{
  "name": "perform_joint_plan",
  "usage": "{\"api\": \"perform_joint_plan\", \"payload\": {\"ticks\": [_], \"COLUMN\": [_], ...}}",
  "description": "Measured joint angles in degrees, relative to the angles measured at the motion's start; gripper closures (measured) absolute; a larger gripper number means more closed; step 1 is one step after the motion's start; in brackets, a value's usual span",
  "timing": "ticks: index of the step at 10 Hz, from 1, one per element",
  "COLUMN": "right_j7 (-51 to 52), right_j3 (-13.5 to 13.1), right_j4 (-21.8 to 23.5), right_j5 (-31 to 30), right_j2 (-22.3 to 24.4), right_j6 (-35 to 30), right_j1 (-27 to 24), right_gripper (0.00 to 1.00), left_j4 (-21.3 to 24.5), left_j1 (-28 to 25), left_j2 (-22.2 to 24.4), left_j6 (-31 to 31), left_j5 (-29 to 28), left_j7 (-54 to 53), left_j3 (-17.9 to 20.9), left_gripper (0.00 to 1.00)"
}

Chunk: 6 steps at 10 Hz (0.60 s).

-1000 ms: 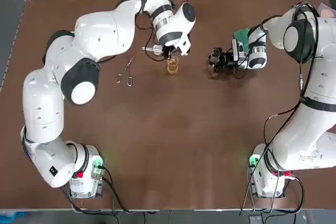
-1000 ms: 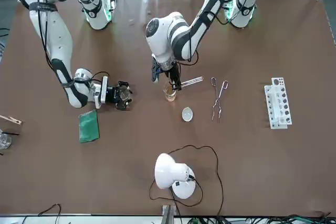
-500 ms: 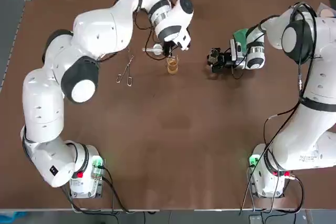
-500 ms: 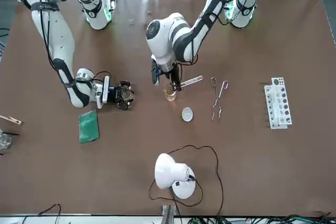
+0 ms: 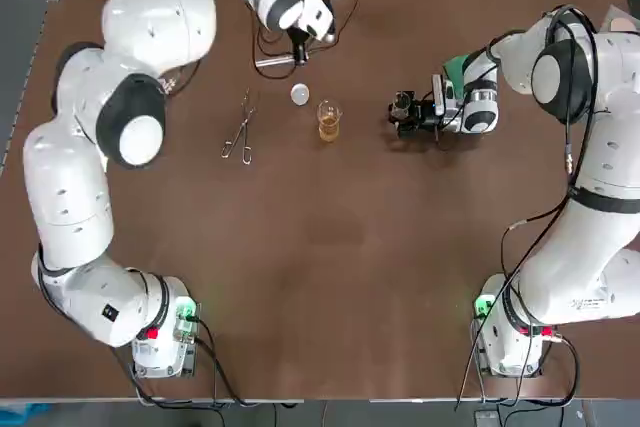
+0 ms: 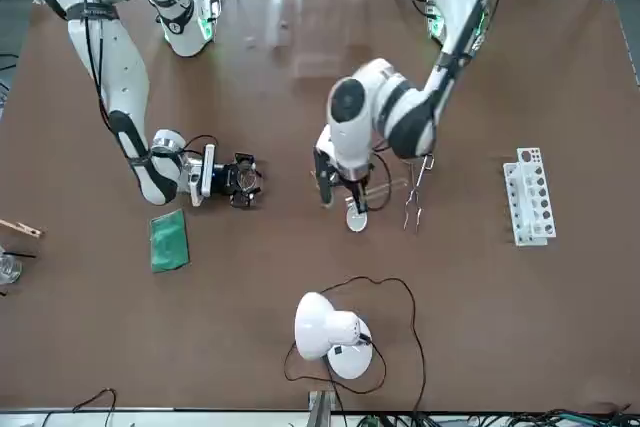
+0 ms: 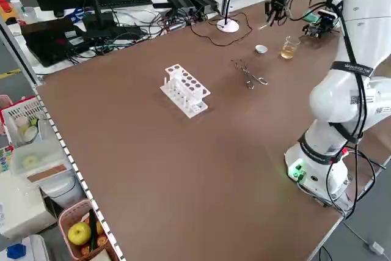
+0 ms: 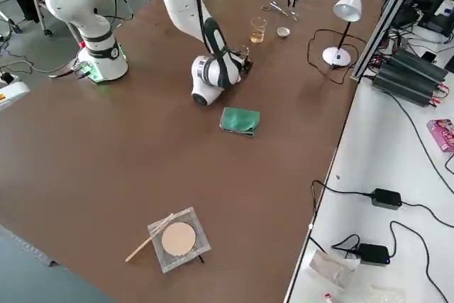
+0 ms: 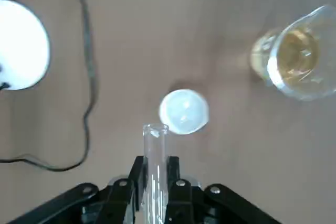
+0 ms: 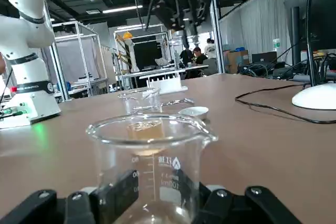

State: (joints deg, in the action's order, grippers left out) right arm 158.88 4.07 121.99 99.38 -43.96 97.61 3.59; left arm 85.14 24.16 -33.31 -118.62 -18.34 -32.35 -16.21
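Brown table point(image 5: 330, 277); left gripper point(image 9: 155, 177) pinches clear glass test tube point(image 9: 154, 148) near small white dish point(image 9: 183, 111) (amber-filled beaker point(image 9: 294, 56) beside); right gripper point(image 10: 152, 200) clamps empty glass beaker point(image 10: 152, 145). We judge tube mid-carry; next: steady grip.

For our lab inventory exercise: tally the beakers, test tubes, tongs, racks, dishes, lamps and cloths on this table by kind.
Beakers: 2, amber-filled beaker, empty beaker in the right jaws
Test tube: 1, in the left jaws
Tongs: 1
Test tube rack: 1
White dish: 1
Lamp: 1
Green cloth: 1
Total: 8
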Motion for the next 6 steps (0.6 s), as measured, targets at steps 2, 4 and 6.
{"api": "perform_joint_plan", "payload": {"ticks": [2,4,6], "right_j7": [-0.7,-1.7,-2.6], "right_j3": [0.8,2.7,5.4], "right_j4": [0.0,0.5,2.6], "right_j5": [0.7,3.0,7.5], "right_j2": [0.1,0.5,2.4], "right_j6": [-0.2,-0.3,-0.4], "right_j1": [0.1,0.2,0.5], "right_gripper": [0.61,0.61,0.61], "left_j4": [1.5,2.4,4.9], "left_j1": [-12.7,-28.8,-45.9], "left_j2": [0.7,0.8,0.6], "left_j6": [-5.1,-6.3,-6.3], "left_j5": [0.4,0.4,0.8], "left_j7": [-7.8,-15.5,-23.2], "left_j3": [-7.7,-19.7,-31.6], "left_gripper": [0.79,0.79,0.79]}}
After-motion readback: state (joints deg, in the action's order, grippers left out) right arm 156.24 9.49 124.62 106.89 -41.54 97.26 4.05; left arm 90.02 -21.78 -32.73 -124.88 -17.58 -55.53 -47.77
